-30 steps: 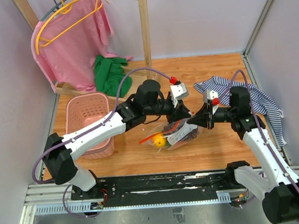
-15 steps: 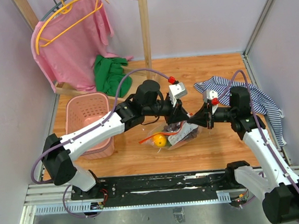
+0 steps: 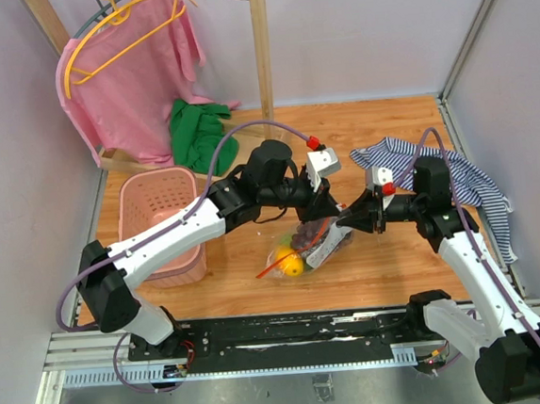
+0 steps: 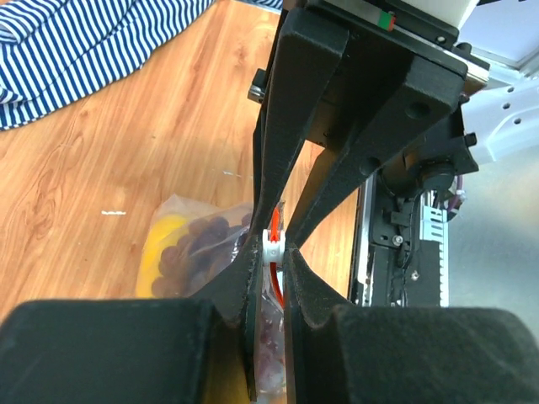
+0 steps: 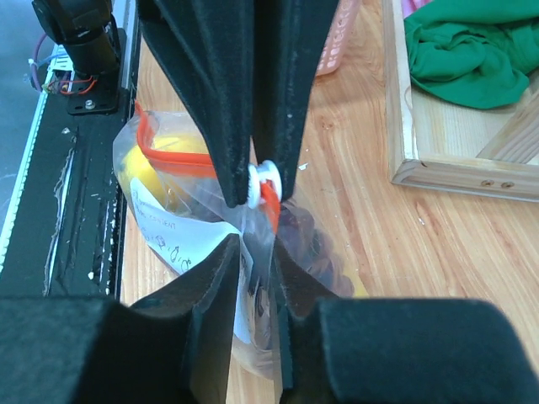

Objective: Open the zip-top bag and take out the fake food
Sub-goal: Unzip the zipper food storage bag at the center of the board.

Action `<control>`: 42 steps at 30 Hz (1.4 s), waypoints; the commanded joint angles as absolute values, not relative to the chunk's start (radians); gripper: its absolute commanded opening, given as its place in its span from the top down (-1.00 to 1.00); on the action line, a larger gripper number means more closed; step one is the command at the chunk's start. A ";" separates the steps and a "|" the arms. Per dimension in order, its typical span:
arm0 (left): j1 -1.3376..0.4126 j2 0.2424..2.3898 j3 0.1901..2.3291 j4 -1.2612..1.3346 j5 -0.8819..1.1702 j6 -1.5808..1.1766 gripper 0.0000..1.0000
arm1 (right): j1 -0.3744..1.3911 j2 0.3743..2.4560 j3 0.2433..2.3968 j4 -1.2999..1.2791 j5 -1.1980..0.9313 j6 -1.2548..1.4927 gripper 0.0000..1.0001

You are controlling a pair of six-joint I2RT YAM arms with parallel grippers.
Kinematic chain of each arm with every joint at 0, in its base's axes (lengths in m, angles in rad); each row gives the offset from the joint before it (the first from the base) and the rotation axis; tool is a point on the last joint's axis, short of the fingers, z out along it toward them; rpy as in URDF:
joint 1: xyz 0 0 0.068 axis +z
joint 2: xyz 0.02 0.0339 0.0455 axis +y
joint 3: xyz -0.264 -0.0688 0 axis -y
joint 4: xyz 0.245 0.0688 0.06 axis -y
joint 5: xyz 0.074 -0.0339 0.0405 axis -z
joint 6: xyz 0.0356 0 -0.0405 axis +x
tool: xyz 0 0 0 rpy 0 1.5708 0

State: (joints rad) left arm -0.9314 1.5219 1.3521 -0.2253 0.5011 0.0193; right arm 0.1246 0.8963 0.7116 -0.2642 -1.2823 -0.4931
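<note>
The zip-top bag (image 3: 305,251) hangs crumpled between my two grippers, just above the wooden floor. My left gripper (image 3: 325,212) is shut on the white slider (image 4: 272,244) of the red-orange zip strip (image 5: 181,160). My right gripper (image 3: 349,221) faces it tip to tip and is slightly open around the clear plastic just below the strip (image 5: 257,248). Inside the bag I see fake food: a yellow fruit (image 3: 292,264) and a dark purple grape bunch (image 4: 198,240). The white label (image 5: 173,236) shows on the bag's side. Other toys are hidden.
A pink basket (image 3: 163,221) stands to the left under my left arm. A striped cloth (image 3: 462,180) lies at the right. A green cloth (image 3: 198,133) and a pink shirt (image 3: 131,77) are at the wooden rack at the back left. The metal rail (image 3: 291,332) runs along the near edge.
The bag has kept about the same shape, hanging under the grippers. My right gripper has stayed in place.
</note>
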 commanded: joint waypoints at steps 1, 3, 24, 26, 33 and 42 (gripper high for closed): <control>-0.927 1.548 1.396 -0.261 0.502 0.055 0.99 | 0.165 0.909 0.726 -0.310 -1.280 -0.576 0.49; -0.927 1.552 1.396 -0.260 0.509 0.054 0.99 | 0.175 0.924 0.730 -0.323 -1.280 -0.588 0.24; -0.927 1.563 1.434 -0.260 0.565 0.056 0.99 | 0.204 0.987 0.749 -0.312 -1.394 -0.619 0.93; -0.927 1.561 1.433 -0.268 0.550 0.057 1.00 | 0.203 0.961 0.750 -0.310 -1.380 -0.621 0.98; -0.927 1.542 1.441 -0.329 0.406 0.093 0.99 | 0.183 0.887 0.755 -0.278 -1.273 -0.529 0.99; -0.927 1.546 1.487 -0.413 0.298 0.120 0.99 | 0.178 0.879 0.766 -0.242 -1.159 -0.424 0.99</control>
State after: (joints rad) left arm -0.9344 1.5623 1.4418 -0.3676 0.3985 0.0879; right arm 0.1810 0.9016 0.7284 -0.2741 -1.1919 -0.4858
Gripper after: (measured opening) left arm 0.140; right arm 0.011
